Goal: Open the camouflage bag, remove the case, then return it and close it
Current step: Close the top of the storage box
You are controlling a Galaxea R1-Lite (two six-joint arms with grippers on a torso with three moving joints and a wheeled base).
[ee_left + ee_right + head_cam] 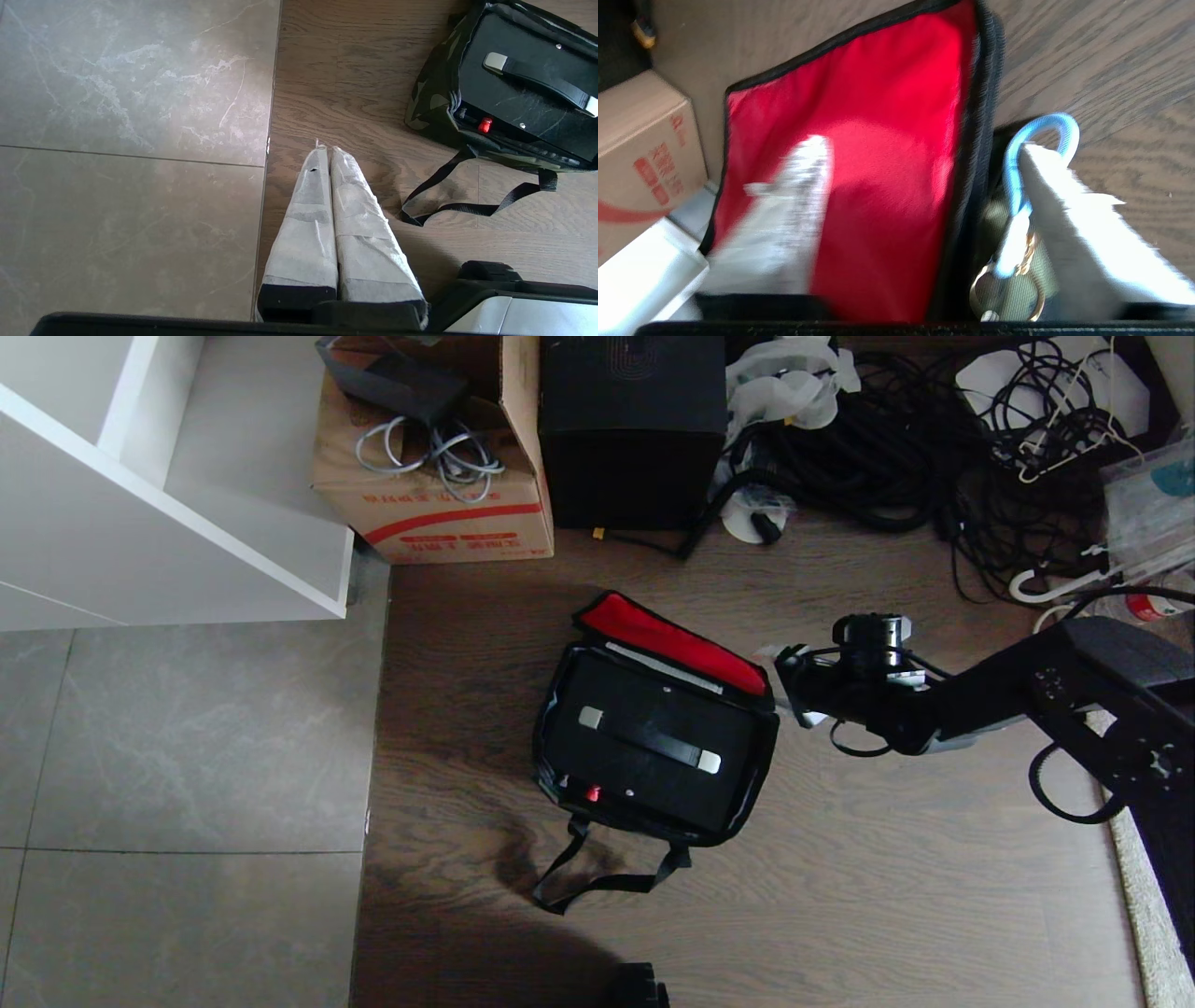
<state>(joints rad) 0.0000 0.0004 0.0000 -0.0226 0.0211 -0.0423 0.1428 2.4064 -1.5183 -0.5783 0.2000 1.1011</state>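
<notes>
While the case [653, 747] is seen inside the opened bag [560, 709], closing remains; the right gripper [920, 163] is spread around the lid [878, 140], nothing clenched.

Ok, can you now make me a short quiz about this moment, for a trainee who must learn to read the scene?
1. True or false: the case lies on the floor beside the bag.
2. The jaws of the right gripper stand: A) shut above the case; B) open at the edge of the red lid; C) closed around the strap.
3. Fill in: the left gripper hangs over the floor, away from the bag, with its jaws ____.

Key: 1 false, the case sits inside the open bag; 2 B; 3 shut.
</notes>
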